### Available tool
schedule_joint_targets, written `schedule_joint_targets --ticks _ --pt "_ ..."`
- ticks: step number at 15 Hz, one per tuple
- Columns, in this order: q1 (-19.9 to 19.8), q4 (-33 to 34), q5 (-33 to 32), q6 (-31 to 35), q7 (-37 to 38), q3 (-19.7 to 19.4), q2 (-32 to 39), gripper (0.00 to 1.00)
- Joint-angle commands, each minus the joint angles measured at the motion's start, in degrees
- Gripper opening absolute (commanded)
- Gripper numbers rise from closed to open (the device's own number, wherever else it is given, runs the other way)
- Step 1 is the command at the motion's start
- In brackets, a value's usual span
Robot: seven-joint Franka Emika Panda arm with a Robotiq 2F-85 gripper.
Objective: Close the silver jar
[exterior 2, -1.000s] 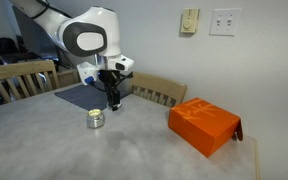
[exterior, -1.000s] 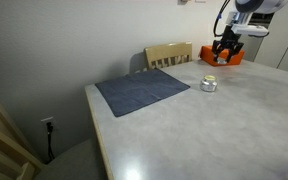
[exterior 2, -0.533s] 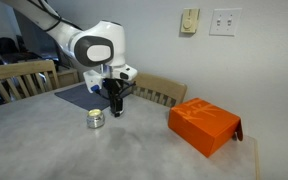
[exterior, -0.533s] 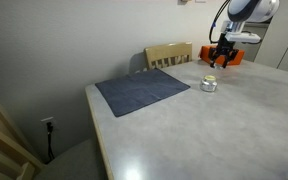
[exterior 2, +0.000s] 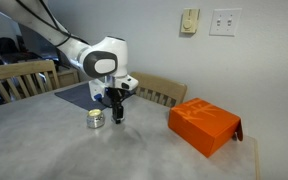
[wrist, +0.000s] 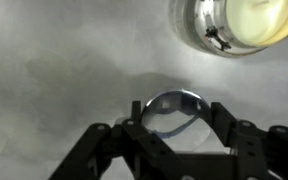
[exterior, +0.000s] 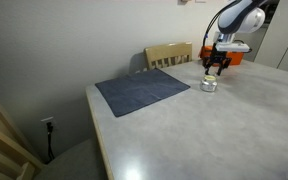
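One jar [exterior 2: 96,119], yellowish top up, sits near desk's [exterior 2: 144,150] far edge, between mat [exterior: 142,90] and orange box [exterior 2: 204,125]. My gripper [exterior 2: 117,113] just beside it, clamped on lid [wrist: 174,110]. Wrist view: jar up-right of fingertips; shift there, I judge.

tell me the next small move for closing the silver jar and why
Probably shift the pincer sideways until the round shiny silver lid it appears to grip sits over the small round silver metal jar. In the wrist view the jar's yellowish open top lies off to the upper right, not under the lid. In an exterior view the pincer hangs beside the jar.
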Motion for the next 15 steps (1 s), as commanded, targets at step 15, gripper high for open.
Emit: schedule_joint_targets --ticks 15 --pt "1.1 6.0 0.4 0.0 5.2 -2.4 6.8 0.47"
